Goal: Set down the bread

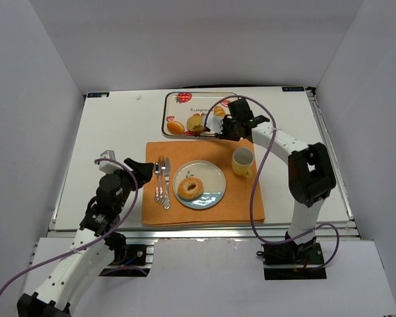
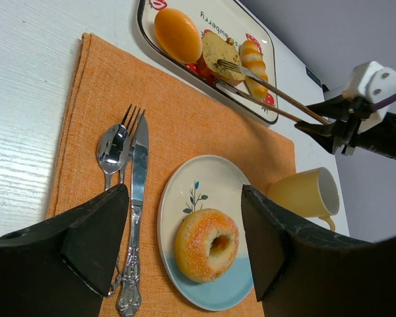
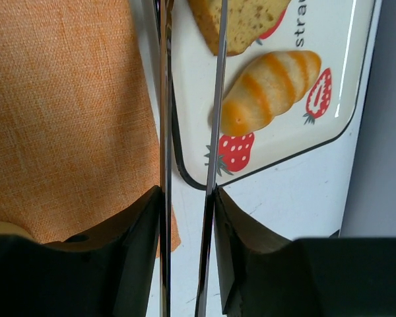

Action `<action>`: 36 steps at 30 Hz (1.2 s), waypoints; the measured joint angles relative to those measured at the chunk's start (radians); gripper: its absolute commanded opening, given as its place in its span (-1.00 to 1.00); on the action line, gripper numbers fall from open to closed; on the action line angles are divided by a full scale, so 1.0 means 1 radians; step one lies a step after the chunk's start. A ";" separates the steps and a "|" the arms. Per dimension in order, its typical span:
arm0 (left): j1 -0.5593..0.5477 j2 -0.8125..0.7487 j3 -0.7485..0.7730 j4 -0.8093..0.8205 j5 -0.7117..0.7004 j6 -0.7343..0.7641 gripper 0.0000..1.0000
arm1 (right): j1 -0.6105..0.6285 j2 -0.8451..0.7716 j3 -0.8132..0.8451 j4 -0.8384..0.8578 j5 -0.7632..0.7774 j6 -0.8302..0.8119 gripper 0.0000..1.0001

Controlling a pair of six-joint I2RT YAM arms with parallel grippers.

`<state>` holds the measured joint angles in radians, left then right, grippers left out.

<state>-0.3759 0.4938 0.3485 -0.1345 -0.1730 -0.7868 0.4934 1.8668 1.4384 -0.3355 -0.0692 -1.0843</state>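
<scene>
The golden-brown bagel (image 1: 190, 188) lies on a white and blue plate (image 1: 213, 174); the left wrist view shows it (image 2: 206, 244) between my fingers. The brown bread slice (image 1: 197, 123) lies on the strawberry tray (image 1: 185, 109) and also shows in the left wrist view (image 2: 219, 56) and the right wrist view (image 3: 241, 26). My right gripper (image 1: 223, 125) is shut on metal tongs (image 3: 214, 119), whose tips sit at the slice. My left gripper (image 1: 145, 170) hangs open and empty to the left of the cutlery and plate.
An orange placemat (image 1: 237, 198) holds the plate, a fork, knife and spoon (image 1: 162, 181) and a yellow mug (image 1: 243, 160). The tray also holds a round orange bun (image 1: 175, 127) and a striped roll (image 3: 270, 92). White walls enclose the table.
</scene>
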 measured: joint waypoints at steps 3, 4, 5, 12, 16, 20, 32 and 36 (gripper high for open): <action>0.000 0.000 0.000 0.000 0.000 0.000 0.56 | 0.000 0.019 0.000 -0.003 0.013 0.000 -0.23; 0.000 0.000 0.000 0.000 0.000 0.000 0.56 | 0.000 0.021 0.000 -0.003 0.016 0.000 -0.31; 0.000 0.000 0.000 0.000 0.000 0.000 0.56 | -0.002 0.023 0.000 -0.004 0.018 0.000 -0.39; 0.000 0.000 0.000 0.000 0.000 0.000 0.56 | -0.002 0.018 0.004 -0.008 0.014 0.010 -0.91; 0.000 0.000 0.000 0.000 0.000 -0.001 0.55 | -0.002 -0.037 -0.014 -0.018 0.000 0.029 -0.96; 0.000 0.000 0.000 0.000 0.000 -0.001 0.55 | -0.002 -0.183 -0.063 -0.040 -0.040 0.055 -0.96; 0.000 -0.029 0.000 -0.002 0.000 -0.004 0.55 | 0.021 -0.760 -0.431 -0.251 -0.307 0.069 -0.85; 0.000 -0.028 0.000 -0.002 0.000 -0.007 0.55 | 0.028 -0.824 -0.515 -0.330 -0.323 0.081 -0.76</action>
<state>-0.3756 0.4656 0.3485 -0.1360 -0.1734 -0.7940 0.5213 1.0431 0.9234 -0.6659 -0.3927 -1.0035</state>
